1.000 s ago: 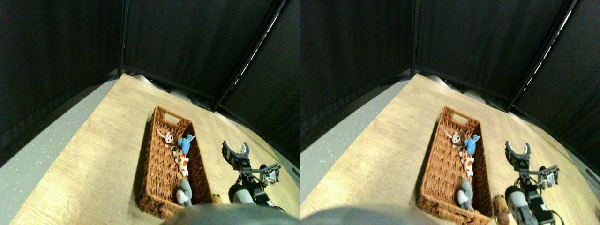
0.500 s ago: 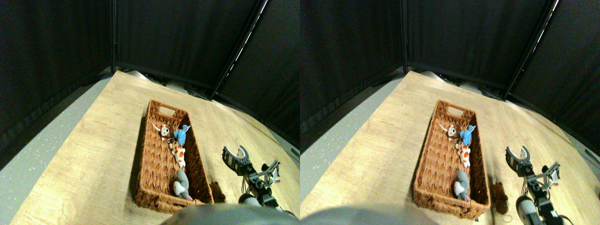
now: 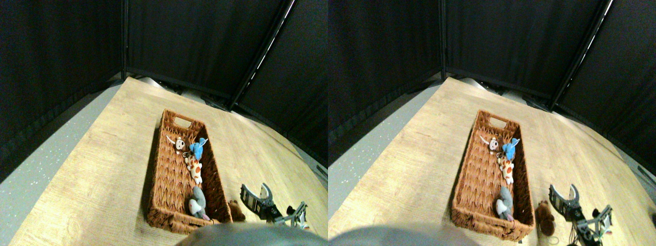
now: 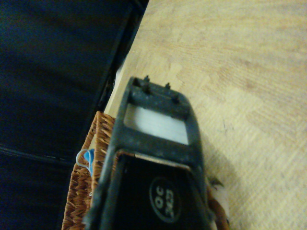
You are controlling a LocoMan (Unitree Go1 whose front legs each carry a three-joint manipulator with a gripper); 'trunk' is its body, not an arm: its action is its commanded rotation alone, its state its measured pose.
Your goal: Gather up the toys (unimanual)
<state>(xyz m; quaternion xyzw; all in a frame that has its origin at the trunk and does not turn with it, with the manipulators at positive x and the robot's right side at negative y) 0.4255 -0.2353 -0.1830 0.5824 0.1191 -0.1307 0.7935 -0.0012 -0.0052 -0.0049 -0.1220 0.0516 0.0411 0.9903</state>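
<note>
My right pincer [image 3: 256,192] hangs over the pale wooden tabletop [image 3: 102,174] with its two dark curved jaws spread apart and nothing between them; the arm behind it is cut off by the lower edge of the stereo view. From the wrist camera I see mostly the dark open frame of one jaw, and the gap itself is hidden there. Just beside the pincer, between it and the basket, a small brown plush animal [image 3: 236,210] lies on the wood, close to the basket's outer wall; its lower part is partly lost at the bottom of the picture. The long brown wicker basket [image 3: 166,169] holds four toys along its right-hand side: a grey plush animal [image 3: 197,202] at the near end, a white-and-orange spotted plush [image 3: 195,168] past it, a blue plush [image 3: 197,148] touching that one, and a white-and-brown plush [image 3: 179,144] beside the blue one towards the far end with the handle slot. In the wrist view only a corner of the wicker and a scrap of blue show, blurred. Black curtains [image 3: 205,46] close off the far side
</note>
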